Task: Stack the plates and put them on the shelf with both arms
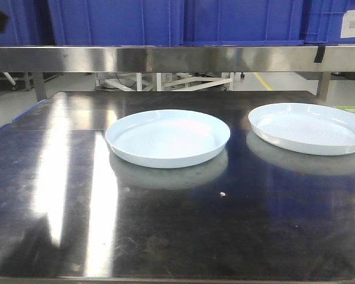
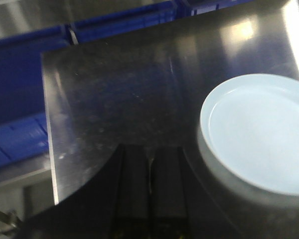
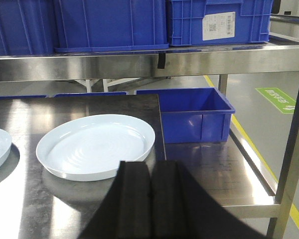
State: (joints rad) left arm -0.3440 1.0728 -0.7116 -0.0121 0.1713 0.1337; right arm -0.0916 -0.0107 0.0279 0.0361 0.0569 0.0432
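Nearest, the left tool (image 2: 149, 199) shows as two dark matte blocks pressed side by side, with only a hairline seam between them and nothing in their grip. The right tool (image 3: 149, 199) looks the same, its flat black pads brought together. Beyond them spreads the tabletop (image 1: 165, 236), a dark, scuffed steel sheet that mirrors the light in pale streaks. On it lie two plates, well apart and unstacked: the left plate (image 1: 167, 137) near the middle, the right plate (image 1: 310, 127) toward the right edge. Each is round, shallow and glossy, pale bluish-white, with a low upturned rim. The right one's floor is smooth and plain. Behind and above them runs the shelf (image 1: 165, 59), a flat brushed stainless rail, bearing ribbed blue plastic crates (image 1: 118, 21).
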